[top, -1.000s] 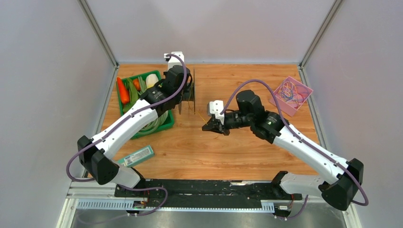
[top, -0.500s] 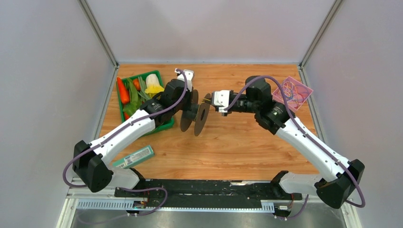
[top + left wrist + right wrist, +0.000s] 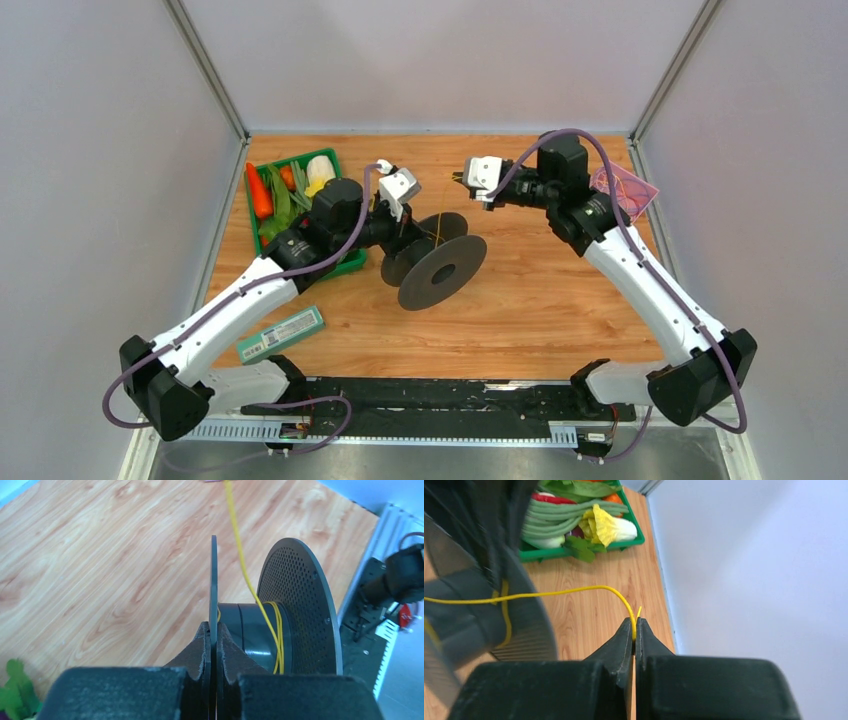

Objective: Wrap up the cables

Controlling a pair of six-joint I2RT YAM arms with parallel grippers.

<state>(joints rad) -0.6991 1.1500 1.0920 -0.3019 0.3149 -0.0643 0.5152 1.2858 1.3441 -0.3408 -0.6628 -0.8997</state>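
A black spool (image 3: 435, 268) with two round flanges hangs above the table's middle. My left gripper (image 3: 214, 630) is shut on the thin edge of its near flange (image 3: 213, 580). A yellow cable (image 3: 250, 575) is wound a few turns round the spool's hub (image 3: 250, 630) and runs to my right gripper. My right gripper (image 3: 634, 630) is shut on that yellow cable (image 3: 564, 593) close to its free end. In the top view the right gripper (image 3: 462, 180) is raised behind and right of the spool. More coloured cables lie in a pink tray (image 3: 632, 190) at the back right.
A green crate (image 3: 338, 262) at the back left holds a carrot (image 3: 259, 192), long beans and other vegetables. A small green-and-white box (image 3: 281, 334) lies on the table near the front left. Grey walls close in the table on three sides.
The left arm has swung the spool right and forward, turning its flanges to face up. The right gripper has lifted and moved back with the yellow cable. The cable now runs in a loose curve between them.
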